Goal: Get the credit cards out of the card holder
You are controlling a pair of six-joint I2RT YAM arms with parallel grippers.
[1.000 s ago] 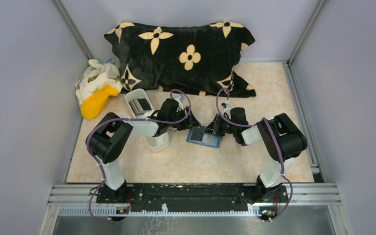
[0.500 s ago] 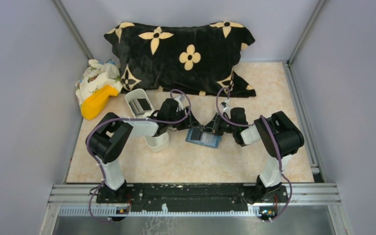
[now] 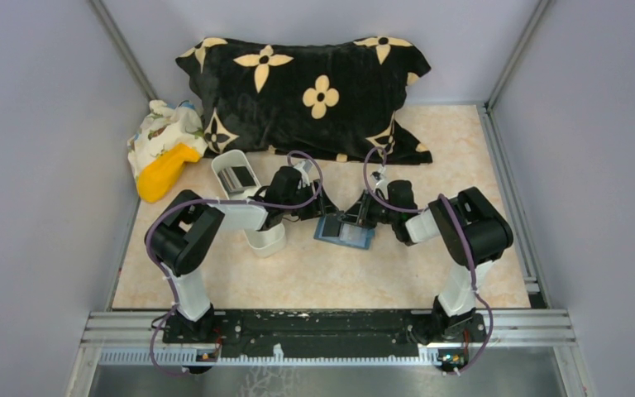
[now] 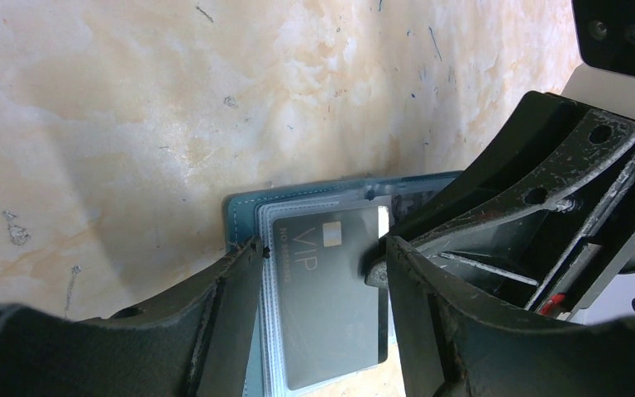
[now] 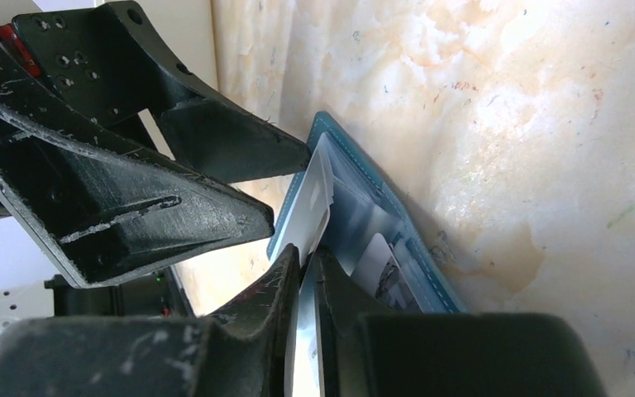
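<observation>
1. My right tool (image 5: 306, 260) clamps a card (image 5: 315, 198) in the open holder (image 5: 372, 207), middle of the counter (image 3: 314, 277).
2. My left tool (image 4: 318, 252), apart, straddles it (bracing, I judge).
3. Next: slide the card out rightward.

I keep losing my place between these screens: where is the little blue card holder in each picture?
Top external: the card holder lies at the centre of the table.
Left wrist: lower centre, its blue edge showing around a grey VIP card.
Right wrist: centre, slanting down to the right.
Shared landmark: the beige marbled tabletop beneath it in every view.
</observation>
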